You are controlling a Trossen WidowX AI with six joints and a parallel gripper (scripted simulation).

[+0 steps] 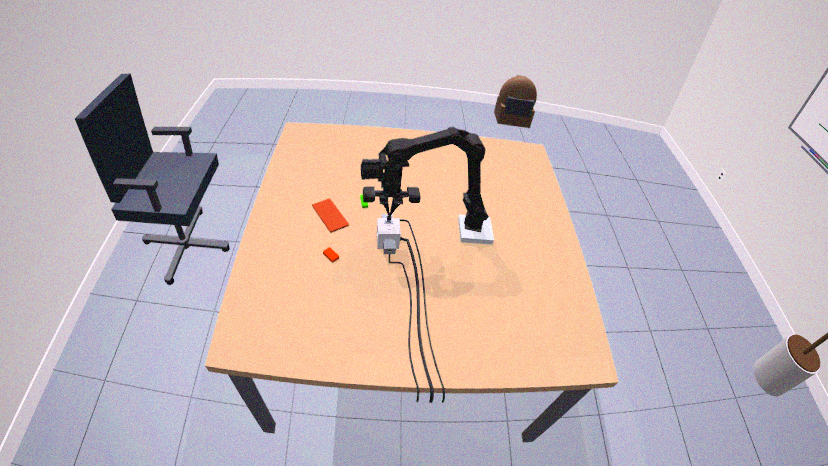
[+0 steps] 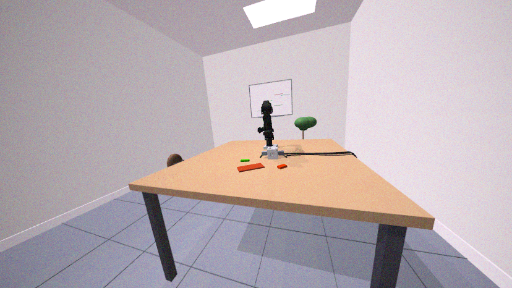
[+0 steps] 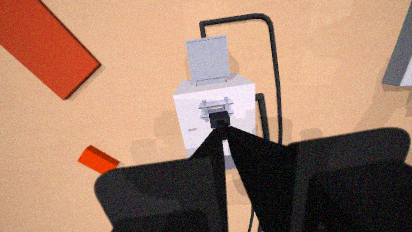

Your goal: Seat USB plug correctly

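In the wrist view the end effector (image 3: 220, 131) fills the lower frame, its two dark fingers meeting in a point and clamped on the black plug (image 3: 218, 120). The plug sits at the socket (image 3: 216, 107) on top of the white cube (image 3: 212, 115); how deep it sits is hard to judge from this angle. At 12 o'clock from the cube a grey cable plug sits in its far side, and a dark cable (image 3: 272, 65) loops round from 12 to 3 o'clock. A small orange block (image 3: 98, 159) lies at 8 o'clock from the cube, and a long orange slab (image 3: 42, 47) at 10 o'clock, both apart from it on the bench (image 3: 125, 90).

From the top view the arm (image 1: 446, 144) arches from its white base (image 1: 476, 230), which stands at 3 o'clock from the cube (image 1: 388, 233), and comes down over the cube's top. Three cables (image 1: 422, 324) run from the cube toward 6 o'clock and over the bench edge. A green piece (image 1: 363, 200) lies at 11 o'clock from the cube, partly hidden behind the wrist.

Off the bench, a chair (image 1: 144, 173) stands at 9 o'clock.
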